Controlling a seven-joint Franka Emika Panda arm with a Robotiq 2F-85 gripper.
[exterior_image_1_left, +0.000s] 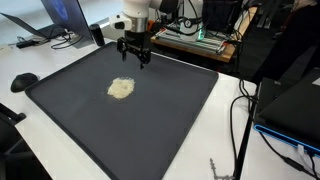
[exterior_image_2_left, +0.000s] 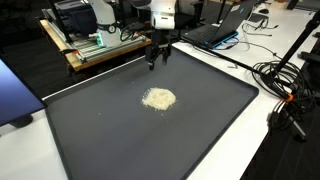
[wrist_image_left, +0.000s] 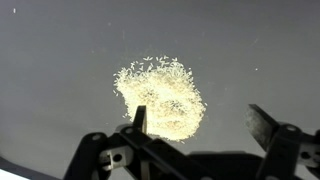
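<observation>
Parted fingers (wrist_image_left: 262, 126) near pale grainy heap (wrist_image_left: 160, 97)

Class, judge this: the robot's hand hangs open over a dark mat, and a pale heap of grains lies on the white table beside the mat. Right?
Wrong in one point: the heap of grains lies on the dark mat, not on the white table, as both exterior views show. The rest stands.

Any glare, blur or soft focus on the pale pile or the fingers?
Wrist view: pale pile bright, grains yet distinct; fingers dark and soft up close. Both exterior views: even light, no glare on the dark mat, pile too small for detail.
</observation>
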